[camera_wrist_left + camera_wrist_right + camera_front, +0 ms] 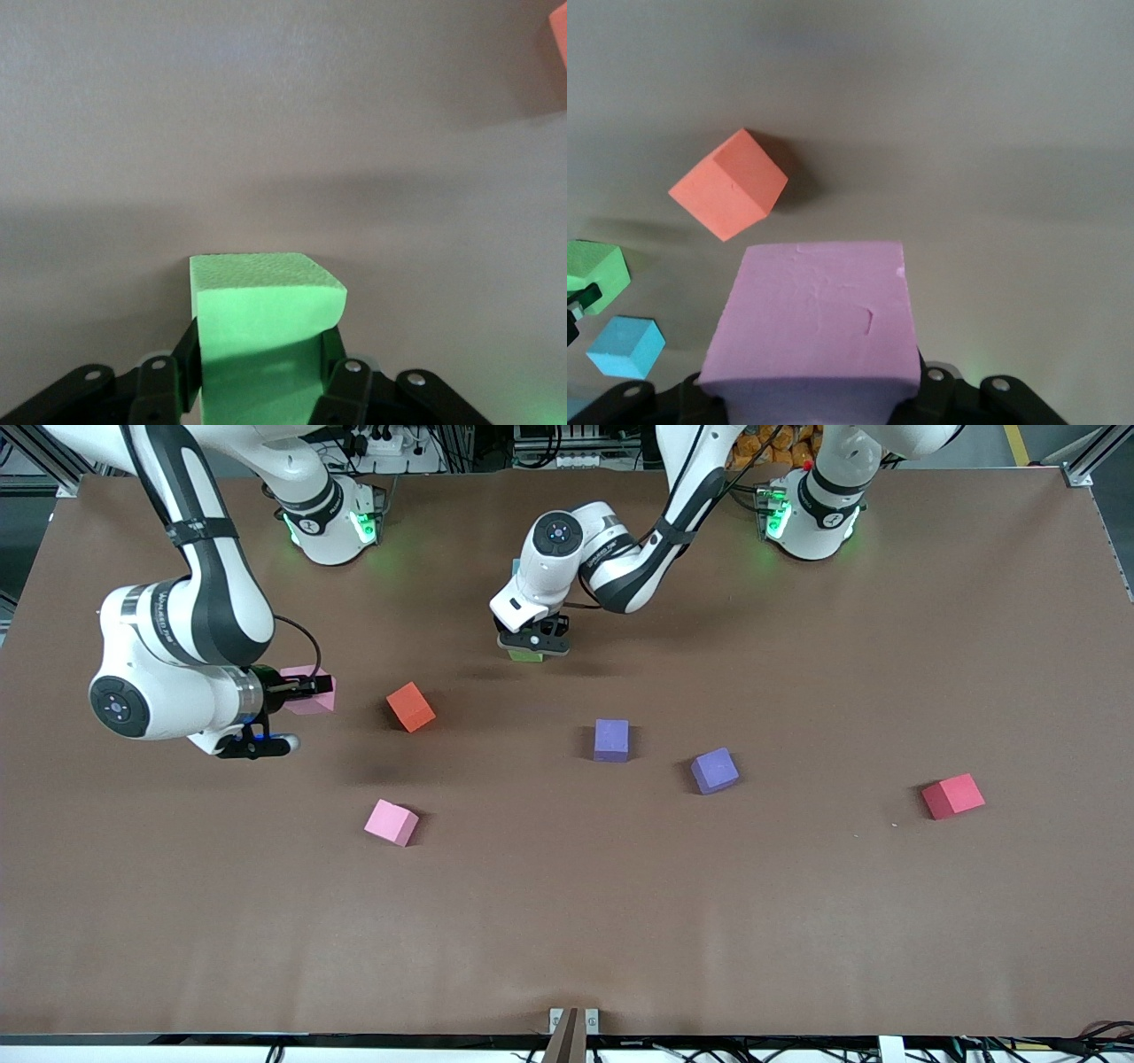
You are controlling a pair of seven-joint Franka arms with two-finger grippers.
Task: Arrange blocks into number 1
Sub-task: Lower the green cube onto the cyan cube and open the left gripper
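Green block [266, 332]: clamped in the left tool [534, 640], low over the tabletop [797, 921] near the robots' bases.
Pink block [819, 323]: clamped in the right tool [310, 687], forearm level, beside the orange block [410, 707].
Right wrist view: light blue block [625, 346] by the green one.
Loose: second pink [392, 822], two purple [611, 740] [714, 770], red [952, 795].

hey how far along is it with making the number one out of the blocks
Early. Nothing reads as a 1 yet. In hand: the left gripper is shut on the green block, beside the light blue block; the right gripper is shut on a pink block. Left: the orange block, the other pink block, two purple blocks and the red block lie scattered.
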